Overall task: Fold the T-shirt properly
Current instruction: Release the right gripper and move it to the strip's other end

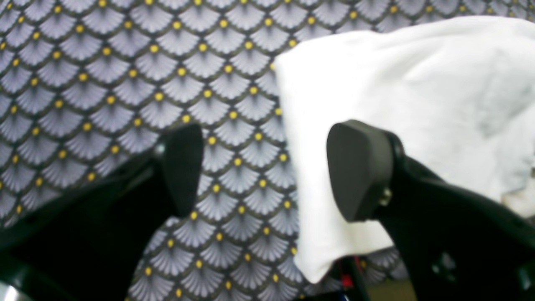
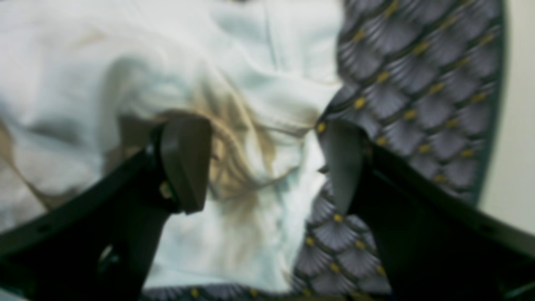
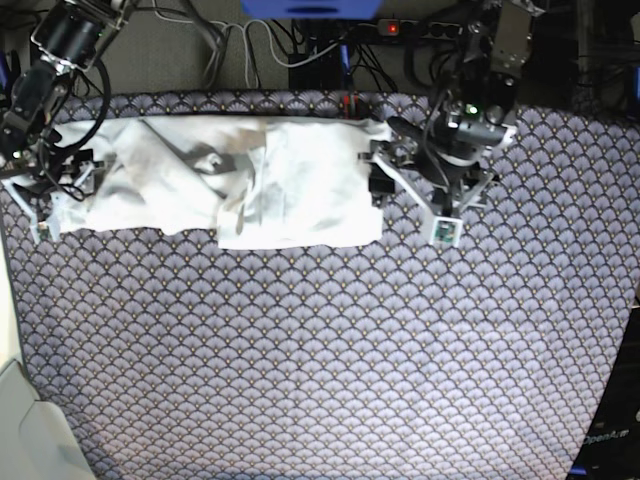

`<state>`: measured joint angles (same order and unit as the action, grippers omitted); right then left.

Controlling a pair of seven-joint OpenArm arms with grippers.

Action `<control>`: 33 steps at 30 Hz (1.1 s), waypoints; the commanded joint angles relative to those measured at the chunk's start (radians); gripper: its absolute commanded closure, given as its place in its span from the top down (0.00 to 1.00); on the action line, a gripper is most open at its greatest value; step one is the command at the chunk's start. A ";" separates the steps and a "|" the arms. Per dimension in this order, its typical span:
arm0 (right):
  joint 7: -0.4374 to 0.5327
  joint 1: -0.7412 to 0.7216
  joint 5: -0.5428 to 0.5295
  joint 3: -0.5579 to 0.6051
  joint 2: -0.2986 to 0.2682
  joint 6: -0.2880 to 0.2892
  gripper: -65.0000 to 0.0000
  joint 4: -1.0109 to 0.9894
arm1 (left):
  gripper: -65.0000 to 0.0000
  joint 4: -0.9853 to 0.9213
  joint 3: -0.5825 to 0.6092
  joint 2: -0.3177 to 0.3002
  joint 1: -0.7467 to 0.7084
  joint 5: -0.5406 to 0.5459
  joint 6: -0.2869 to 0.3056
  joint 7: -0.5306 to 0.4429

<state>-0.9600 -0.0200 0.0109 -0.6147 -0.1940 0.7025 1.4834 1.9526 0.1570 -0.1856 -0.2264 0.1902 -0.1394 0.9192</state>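
One T-shirt (image 3: pixel 230 190) lies along the far edge of the patterned cloth (image 3: pixel 320 350). We count two grippers, left gripper (image 1: pixel 267 171) and right gripper (image 2: pixel 267 163), both spread wide, apparently holding nothing.

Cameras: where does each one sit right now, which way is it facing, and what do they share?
Left wrist: rides the left arm, looks down past its open fingers at the patterned cloth and one end of the T-shirt.
Right wrist: rides the right arm, looks down between its open fingers at the crumpled opposite end of the T-shirt; blurred.
Base: overhead, facing down on the whole table; both arms and the spread T-shirt show.
Shared: all three show the T-shirt and the cloth.
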 commanded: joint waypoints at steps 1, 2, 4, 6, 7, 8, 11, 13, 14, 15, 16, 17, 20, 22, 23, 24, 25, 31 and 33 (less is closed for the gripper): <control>0.008 -0.021 0.005 -0.029 -0.038 -0.004 0.69 -0.010 | 0.74 0.023 -0.001 0.001 0.008 -0.001 0.001 -0.018; 0.008 -0.027 0.004 -0.038 -0.043 -0.004 0.69 -0.034 | 0.74 0.023 -0.001 0.001 0.008 -0.001 0.001 -0.018; 0.008 -0.038 0.004 -0.052 -0.049 -0.004 0.69 -0.077 | 0.75 0.023 -0.001 0.001 0.008 -0.001 0.001 -0.018; 0.008 -0.038 0.004 -0.055 -0.057 -0.004 0.69 -0.099 | 0.75 0.023 -0.001 0.001 0.008 -0.001 0.001 -0.018; 0.008 -0.038 0.004 -0.055 -0.058 -0.004 0.69 -0.106 | 0.75 0.023 -0.001 0.001 0.008 -0.001 0.001 -0.018; 0.008 -0.036 0.004 -0.055 -0.058 -0.004 0.69 -0.108 | 0.75 0.023 -0.001 0.001 0.008 -0.001 0.001 -0.018; 0.008 -0.030 0.004 -0.052 -0.052 -0.004 0.69 -0.114 | 0.75 0.023 -0.001 0.001 0.008 -0.001 0.001 -0.018; 0.008 -0.028 0.004 -0.049 -0.032 -0.004 0.69 -0.114 | 0.75 0.023 -0.001 0.001 0.008 -0.001 0.001 -0.018; 0.008 -0.021 0.004 -0.053 -0.022 -0.004 0.69 -0.114 | 0.75 0.023 -0.001 0.001 0.008 -0.001 0.001 -0.018; 0.008 -0.018 0.004 -0.053 -0.014 -0.004 0.69 -0.114 | 0.75 0.023 -0.001 0.001 0.008 -0.001 0.001 -0.018; 0.008 -0.016 0.004 -0.053 -0.011 -0.004 0.68 -0.114 | 0.75 0.023 -0.001 0.001 0.008 -0.001 0.001 -0.018; 0.008 -0.016 0.004 -0.050 -0.008 -0.004 0.68 -0.114 | 0.75 0.023 -0.001 0.001 0.008 -0.001 0.001 -0.018; 0.008 -0.016 0.004 -0.053 0.020 -0.004 0.62 -0.112 | 0.74 0.023 -0.001 0.001 0.008 -0.001 0.001 -0.018; 0.008 -0.016 0.004 -0.050 0.023 -0.004 0.51 -0.112 | 0.74 0.023 -0.001 0.001 0.006 -0.001 0.001 -0.018; 0.008 -0.016 0.004 -0.047 0.024 -0.004 0.44 -0.112 | 0.74 0.023 -0.001 0.001 0.005 -0.001 0.001 -0.018; 0.006 -0.016 0.004 -0.046 0.026 -0.004 0.36 -0.114 | 0.74 0.023 -0.001 0.001 0.005 -0.001 0.001 -0.018; -0.001 -0.018 0.004 -0.046 0.034 -0.004 0.27 -0.114 | 0.74 0.023 -0.001 0.001 0.005 -0.001 0.001 -0.018; -0.061 -0.024 0.004 -0.044 0.034 -0.004 0.04 -0.103 | 0.74 0.023 -0.003 -0.018 0.005 -0.001 0.001 -0.018; -0.066 -0.024 0.004 -0.046 0.034 -0.004 0.03 -0.069 | 0.74 0.023 -0.003 -0.018 0.006 -0.001 0.001 -0.018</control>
<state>-0.9653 -0.0483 -0.0143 -0.6643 -0.1593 0.6868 1.4136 1.9533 0.1543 -0.2020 -0.2291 0.1871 -0.1379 0.9188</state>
